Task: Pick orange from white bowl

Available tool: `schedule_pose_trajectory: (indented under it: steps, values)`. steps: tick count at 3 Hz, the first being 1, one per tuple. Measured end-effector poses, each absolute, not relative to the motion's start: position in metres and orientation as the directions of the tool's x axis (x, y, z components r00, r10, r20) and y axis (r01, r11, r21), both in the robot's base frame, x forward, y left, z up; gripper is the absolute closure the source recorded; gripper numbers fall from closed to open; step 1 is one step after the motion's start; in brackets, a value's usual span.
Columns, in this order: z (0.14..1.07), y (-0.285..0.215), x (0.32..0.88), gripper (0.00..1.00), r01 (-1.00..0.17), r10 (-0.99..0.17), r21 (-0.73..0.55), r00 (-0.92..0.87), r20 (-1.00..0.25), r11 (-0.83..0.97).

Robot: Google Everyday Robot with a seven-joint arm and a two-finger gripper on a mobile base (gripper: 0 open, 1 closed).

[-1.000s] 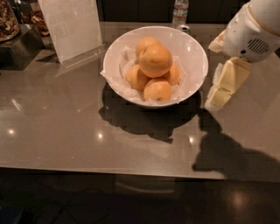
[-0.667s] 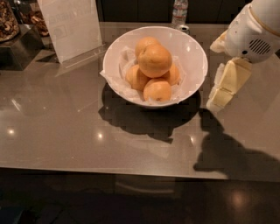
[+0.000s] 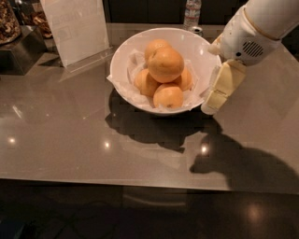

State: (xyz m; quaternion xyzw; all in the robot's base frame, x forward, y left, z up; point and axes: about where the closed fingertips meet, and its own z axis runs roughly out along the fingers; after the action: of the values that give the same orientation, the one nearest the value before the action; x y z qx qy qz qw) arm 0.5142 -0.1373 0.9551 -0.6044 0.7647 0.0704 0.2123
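Camera view: the orange [image 3: 165,64] sits on top of 4 smaller-looking oranges [image 3: 168,96], piled on crumpled paper [image 3: 134,60] in the white bowl [image 3: 196,44] on the desk [image 3: 70,135]. The tool [image 3: 211,103] hangs just outside the bowl's right rim. It holds nothing visible, and it is fully open. The fruit looks firm, smooth, fairly heavy and likely to roll, so grip it across its widest middle, from above.

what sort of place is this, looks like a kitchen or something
Likely an office snack counter or café bar: a glossy grey countertop holds a white bowl of oranges, a clear sign stand and a water bottle behind. The gripper hangs just right of the bowl.
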Motion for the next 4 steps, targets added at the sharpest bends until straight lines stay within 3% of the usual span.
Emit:
schedule_pose_trajectory:
  steps: [1, 4]
  values:
    - [0.941, -0.097, 0.547, 0.0, -0.965, -0.874, -0.096, -0.177, -0.453, 0.245]
    - [0.934, -0.07, 0.574, 0.0, -0.969, -0.852, -0.087, -0.158, -0.499, 0.23]
